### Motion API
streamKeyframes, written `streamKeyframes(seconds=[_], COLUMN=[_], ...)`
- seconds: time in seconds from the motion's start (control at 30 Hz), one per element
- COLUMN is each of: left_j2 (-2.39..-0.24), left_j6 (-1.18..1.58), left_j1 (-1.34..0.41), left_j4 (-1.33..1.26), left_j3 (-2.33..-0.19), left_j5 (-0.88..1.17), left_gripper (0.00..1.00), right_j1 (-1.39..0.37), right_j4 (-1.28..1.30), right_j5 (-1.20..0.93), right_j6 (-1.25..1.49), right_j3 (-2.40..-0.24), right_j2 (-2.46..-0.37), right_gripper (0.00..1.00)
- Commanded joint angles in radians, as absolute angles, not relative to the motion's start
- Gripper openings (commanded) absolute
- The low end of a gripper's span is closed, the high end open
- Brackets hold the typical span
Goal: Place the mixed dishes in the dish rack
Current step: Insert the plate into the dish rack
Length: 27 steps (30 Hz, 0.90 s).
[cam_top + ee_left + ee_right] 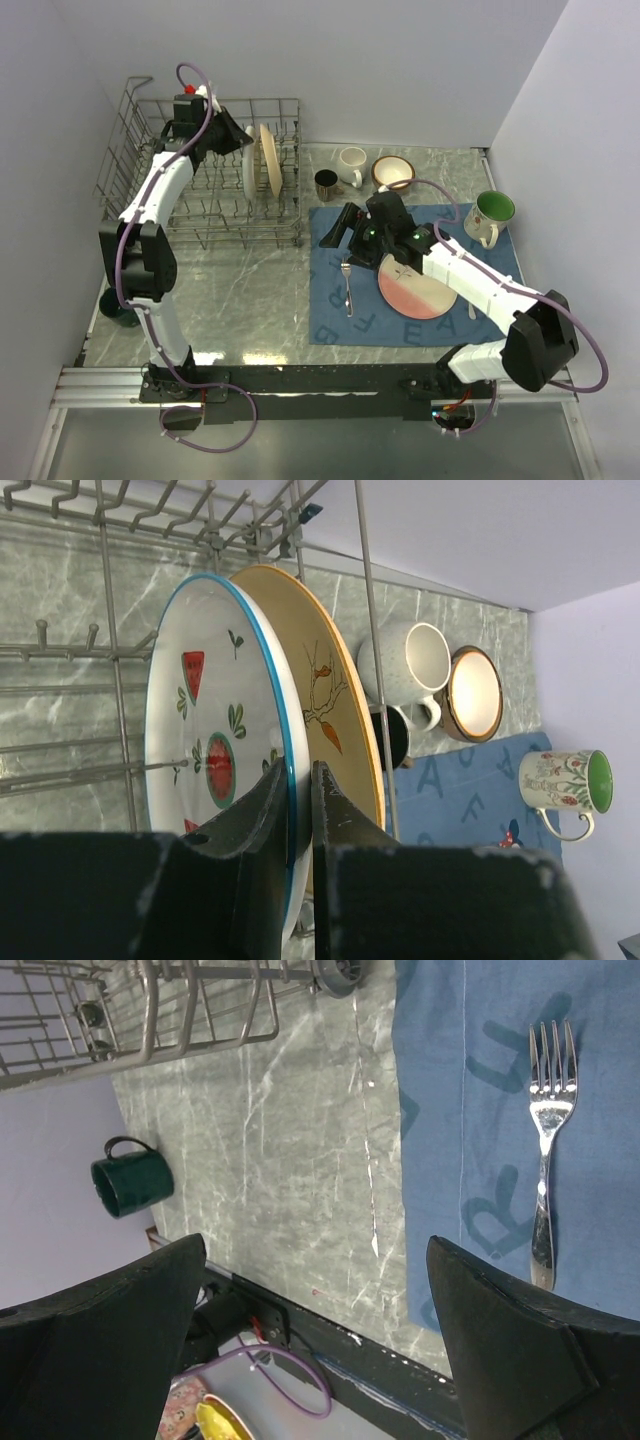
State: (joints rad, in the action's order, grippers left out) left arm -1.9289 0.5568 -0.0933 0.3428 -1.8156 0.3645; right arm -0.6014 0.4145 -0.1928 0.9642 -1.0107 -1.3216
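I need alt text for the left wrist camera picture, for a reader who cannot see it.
The left gripper pinches the blue rim of a white watermelon plate standing on edge in the dish rack, beside a tan plate. Beyond the rack stand a white mug, a brown-rimmed bowl and a green-lined mug.

The only writing is on the blue placemat [330,300]: large capital letters in a darker blue, scattered over its whole surface. On the mat's corner far beyond the fork [347,285], the left wrist view shows a clear "A", with a second "A"-like letter beside it. Just left of the fork, the right wrist view shows part of a turned letter, possibly an "R". Nearer than the fork, along the mat's near edge, the letters look like "F" and "E" but are too small to confirm.
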Motion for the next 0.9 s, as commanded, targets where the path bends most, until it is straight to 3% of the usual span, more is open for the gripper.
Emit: streamKeyframes(seconds=[0.0, 0.5, 0.87], left_j2=[-1.864, -1.908, -2.042], left_j6=[0.526, 0.748, 0.776], left_j1=[-0.094, -0.103, -0.140], left_j4=[0.221, 0.077, 0.133], left_j3=[-1.776, -1.723, -1.916], left_j5=[0.367, 0.367, 0.301], left_gripper=[0.01, 0.01, 0.01], right_j1=[-0.594, -0.595, -0.595], right_j4=[0.449, 0.448, 0.448], right_j5=[-0.189, -0.183, -0.189], right_j6=[0.986, 1.015, 1.003], right_j3=[-1.083, -1.089, -1.101], right_j2=[-1.342, -1.345, -1.348], right_gripper=[1.00, 1.00, 1.00])
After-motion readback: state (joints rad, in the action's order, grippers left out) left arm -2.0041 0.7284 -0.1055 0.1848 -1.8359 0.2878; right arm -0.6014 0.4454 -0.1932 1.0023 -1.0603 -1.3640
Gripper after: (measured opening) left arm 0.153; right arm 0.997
